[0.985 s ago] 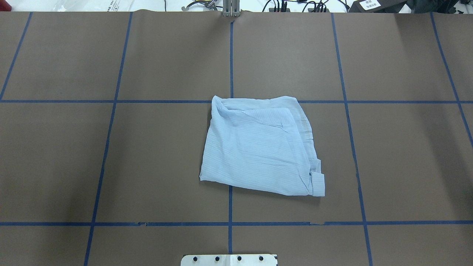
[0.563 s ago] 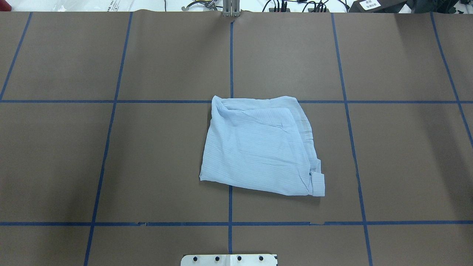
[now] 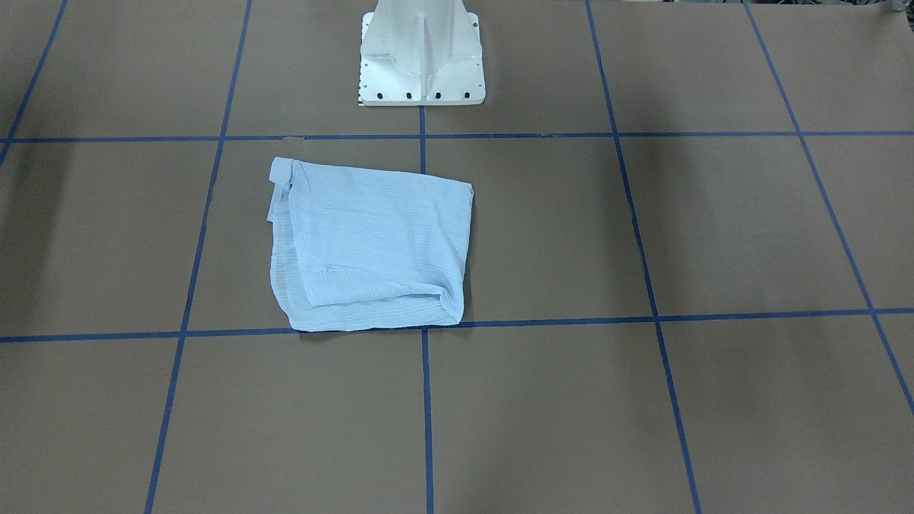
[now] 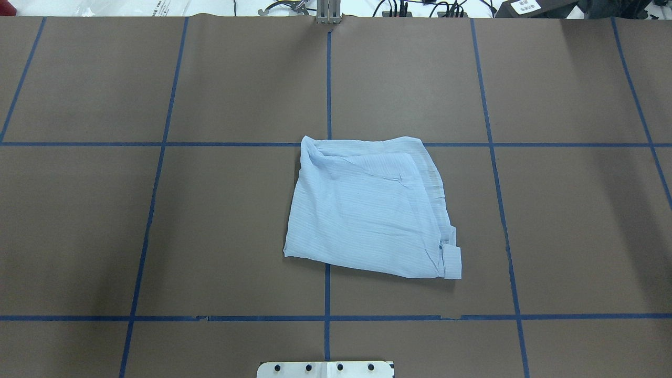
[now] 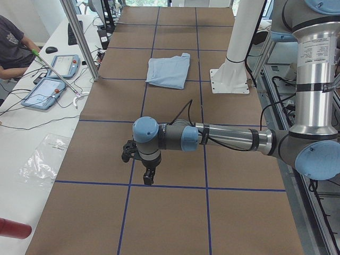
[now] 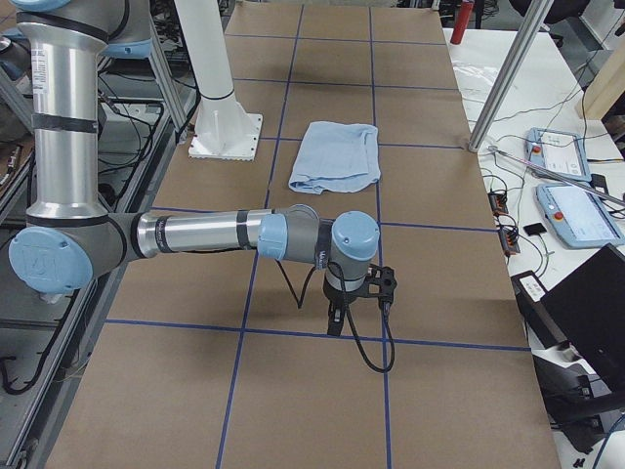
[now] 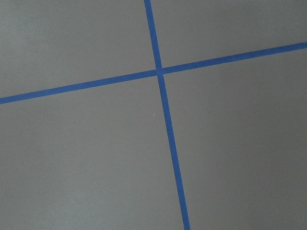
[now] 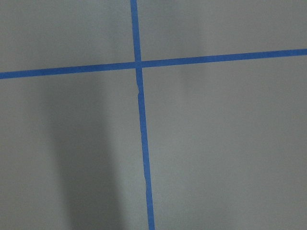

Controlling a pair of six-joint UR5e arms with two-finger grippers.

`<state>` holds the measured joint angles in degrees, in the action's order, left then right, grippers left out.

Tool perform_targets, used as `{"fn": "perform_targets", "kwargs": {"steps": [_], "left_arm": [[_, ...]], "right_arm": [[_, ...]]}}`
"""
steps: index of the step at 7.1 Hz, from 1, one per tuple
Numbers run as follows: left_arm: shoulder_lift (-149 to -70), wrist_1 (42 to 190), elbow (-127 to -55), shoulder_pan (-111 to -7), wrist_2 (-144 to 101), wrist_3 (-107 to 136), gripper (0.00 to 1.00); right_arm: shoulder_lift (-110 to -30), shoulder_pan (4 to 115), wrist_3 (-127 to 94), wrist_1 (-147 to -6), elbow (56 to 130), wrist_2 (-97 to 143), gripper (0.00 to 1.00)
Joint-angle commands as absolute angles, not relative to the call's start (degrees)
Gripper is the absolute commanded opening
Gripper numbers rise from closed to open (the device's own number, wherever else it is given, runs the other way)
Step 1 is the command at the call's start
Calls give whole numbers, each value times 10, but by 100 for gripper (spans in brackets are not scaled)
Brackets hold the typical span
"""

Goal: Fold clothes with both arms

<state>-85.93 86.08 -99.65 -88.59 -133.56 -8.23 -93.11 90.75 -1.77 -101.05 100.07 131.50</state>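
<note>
Brown taped surface (image 4: 210, 220) bears the folded shirt (image 4: 367, 210) just in front of the white pedestal (image 3: 421, 64), with the left pincer (image 5: 148, 181) and right pincer (image 6: 333, 330) far from that pedestal, released or clenched I cannot tell, so a neat finish probably means gently tucking in the stray cuff (image 4: 451, 260).

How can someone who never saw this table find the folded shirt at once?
On the brown table crossed by blue tape lines, find the white pedestal base. In front of it lies the shirt, folded into a rough square over the middle line. It is the only pale-blue cloth there, with a cuff at one corner.
</note>
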Motion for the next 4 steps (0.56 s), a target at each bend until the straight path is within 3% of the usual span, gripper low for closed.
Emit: {"fn": "perform_targets", "kwargs": {"steps": [1, 4], "left_arm": [[-860, 861, -996, -886, -1336, -83, 100], [-860, 861, -997, -886, -1336, -80, 100]], "right_arm": [[-930, 907, -40, -968, 994, 1314, 100], [-934, 907, -74, -875, 951, 1317, 100]]}}
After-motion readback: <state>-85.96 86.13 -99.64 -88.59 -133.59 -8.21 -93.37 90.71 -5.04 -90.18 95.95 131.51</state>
